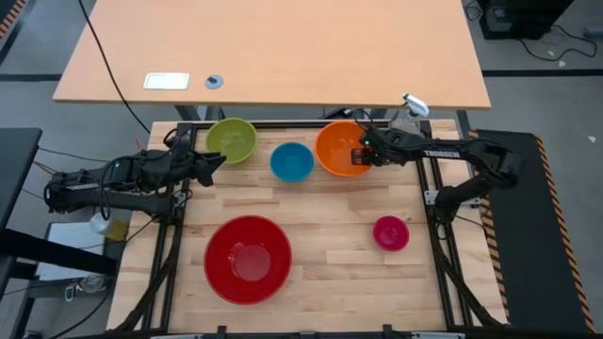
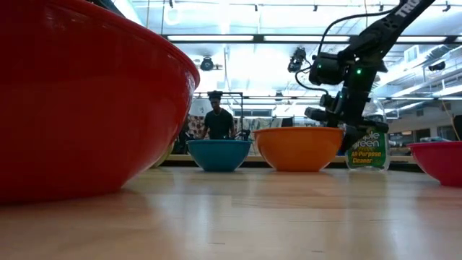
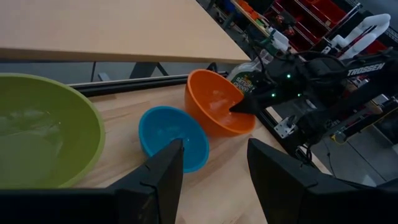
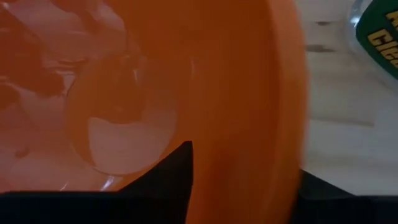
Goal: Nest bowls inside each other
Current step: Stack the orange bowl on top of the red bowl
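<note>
Red bowl (image 1: 248,259) sits mouth-up on the desk (image 1: 330,254), well apart from both pincers, nearer the left one. Orange bowl (image 1: 342,149) stands upright, mouth up; the right pincer (image 1: 366,153) straddles its rim, one finger inside, one outside, closing on the wall, grip not certain. Lime green bowl (image 1: 232,139) rests upright just beside the left pincer (image 1: 215,166), which hangs released. Blue bowl (image 1: 292,161) stands between both pincers. Magenta-pink bowl (image 1: 390,233) lies upright, near the right arm.
</note>
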You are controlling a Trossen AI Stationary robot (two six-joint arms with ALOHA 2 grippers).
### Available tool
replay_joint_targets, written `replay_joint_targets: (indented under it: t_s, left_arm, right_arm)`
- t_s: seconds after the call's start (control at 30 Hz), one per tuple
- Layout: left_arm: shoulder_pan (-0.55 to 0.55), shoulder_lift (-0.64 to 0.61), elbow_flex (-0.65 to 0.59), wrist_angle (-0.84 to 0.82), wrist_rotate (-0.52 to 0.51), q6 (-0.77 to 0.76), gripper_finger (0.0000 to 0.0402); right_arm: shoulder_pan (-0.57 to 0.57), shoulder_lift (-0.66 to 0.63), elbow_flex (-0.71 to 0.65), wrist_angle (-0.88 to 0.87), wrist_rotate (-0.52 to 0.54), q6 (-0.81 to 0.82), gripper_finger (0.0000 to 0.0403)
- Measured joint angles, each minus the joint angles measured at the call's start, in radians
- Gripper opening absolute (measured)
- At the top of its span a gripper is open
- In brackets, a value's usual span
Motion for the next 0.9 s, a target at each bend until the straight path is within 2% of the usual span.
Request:
replay_joint_targets:
  t_s: [0.5,0.9]
  left_arm:
    - [0.000,0.000,0.000,0.000,0.000,0.000,0.0181]
    - [0.000,0.000,0.000,0.000,0.003,-0.026,0.0181]
  right_arm:
    - [0.002,0.035,0.005,0.062,-0.044,0.049,0.0022]
    - [-0.002,0.011,0.006,0.056,-0.068,0.007,0.0022]
